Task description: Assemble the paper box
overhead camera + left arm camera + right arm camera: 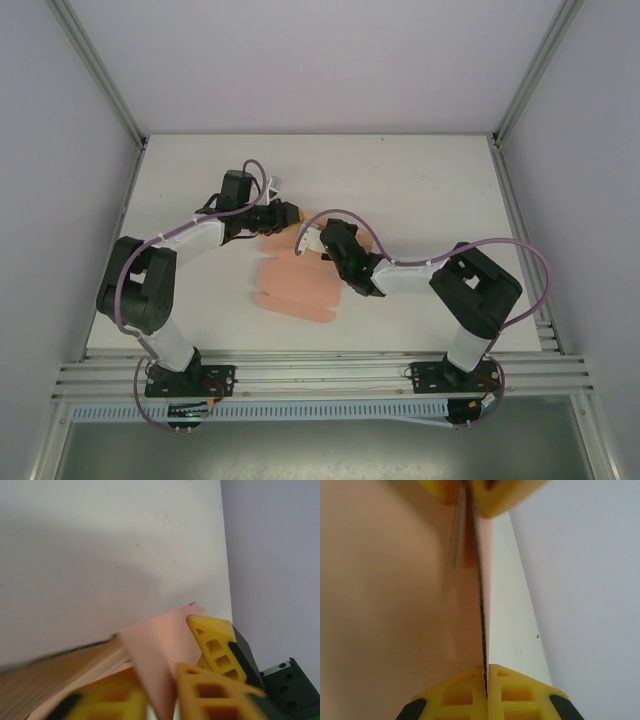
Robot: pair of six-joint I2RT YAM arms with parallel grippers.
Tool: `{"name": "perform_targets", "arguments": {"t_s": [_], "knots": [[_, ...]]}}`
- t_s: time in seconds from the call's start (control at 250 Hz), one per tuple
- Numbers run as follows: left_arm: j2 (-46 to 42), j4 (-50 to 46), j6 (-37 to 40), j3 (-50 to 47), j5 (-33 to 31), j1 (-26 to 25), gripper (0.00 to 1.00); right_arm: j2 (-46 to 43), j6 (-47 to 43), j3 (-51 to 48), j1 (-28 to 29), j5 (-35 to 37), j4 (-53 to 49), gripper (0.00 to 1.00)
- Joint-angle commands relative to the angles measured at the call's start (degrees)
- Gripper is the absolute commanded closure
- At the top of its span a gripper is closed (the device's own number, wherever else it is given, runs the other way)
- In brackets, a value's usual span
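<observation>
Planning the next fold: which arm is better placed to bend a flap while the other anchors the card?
Probably left: the left gripper has its jaws around a raised flap of the paper box; the right gripper is shut on its edge, anchoring it.

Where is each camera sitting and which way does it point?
Top external: overhead behind the robot, looking down on table, left arm, right arm, paper box.
Left wrist: low over the table, facing the wall; left jaws flank the box's flap.
Right wrist: along the box's edge, right jaws clamped on it.
Shared: the paper box.
</observation>
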Motion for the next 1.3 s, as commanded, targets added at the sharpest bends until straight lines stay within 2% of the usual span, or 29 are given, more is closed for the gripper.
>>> {"name": "perform_targets", "arguments": {"t_s": [0.0, 0.108, 0.168, 0.24, 0.264, 0.276, 0.444, 0.6, 0.727, 0.963, 1.095, 1.299], "knots": [[-2.4, -2.7, 2.6, 0.7, -3.4, -0.2, 0.64, -2.5, -1.1, -0.7, 0.9, -2.1, -0.3, 1.0], [-5.9, -5.6, 4.6, 0.0, -6.6, -0.2, 0.33, -3.1, 0.0, -0.6, 0.3, -1.2, -0.9, 1.0], [-8.8, -7.4, 5.9, -1.0, -9.0, -0.2, 0.21, -3.7, 0.8, -0.6, -0.1, -0.9, -1.9, 1.0], [-13.2, -9.7, 7.8, -3.1, -12.6, -0.2, 0.11, -4.8, 1.9, -0.7, -0.7, -0.9, -3.6, 1.0], [-14.8, -10.3, 8.4, -4.0, -14.0, -0.2, 0.03, -5.1, 2.2, -0.8, -1.0, -1.0, -4.0, 1.0], [-15.6, -10.7, 8.8, -4.5, -14.8, -0.2, 0.02, -5.4, 2.3, -0.9, -1.1, -1.1, -3.8, 1.0], [-24.5, -16.5, 10.3, -11.3, -28.0, 0.9, 0.01, -9.3, 5.7, -2.3, -3.2, -3.7, -6.7, 1.0], [-27.7, -18.9, 7.9, -17.6, -33.1, 4.3, 0.02, -12.4, 7.9, -3.4, -4.4, -6.1, -7.7, 1.0], [-26.8, -16.6, 7.1, -20.5, -32.0, 7.4, 0.01, -13.9, 9.4, -3.5, -4.9, -7.5, -9.2, 1.0], [-18.9, -10.8, 7.8, -18.2, -28.3, 7.3, 0.02, -13.8, 11.1, -3.4, -4.9, -8.3, -9.6, 1.0], [-15.1, -6.1, 10.0, -16.4, -22.3, 6.8, 0.02, -13.3, 11.7, -3.1, -4.9, -8.7, -9.4, 1.0], [-12.1, 0.3, 11.7, -15.7, -17.6, 4.5, 0.03, -12.5, 12.8, -2.3, -4.8, -9.8, -9.8, 1.0]]}}
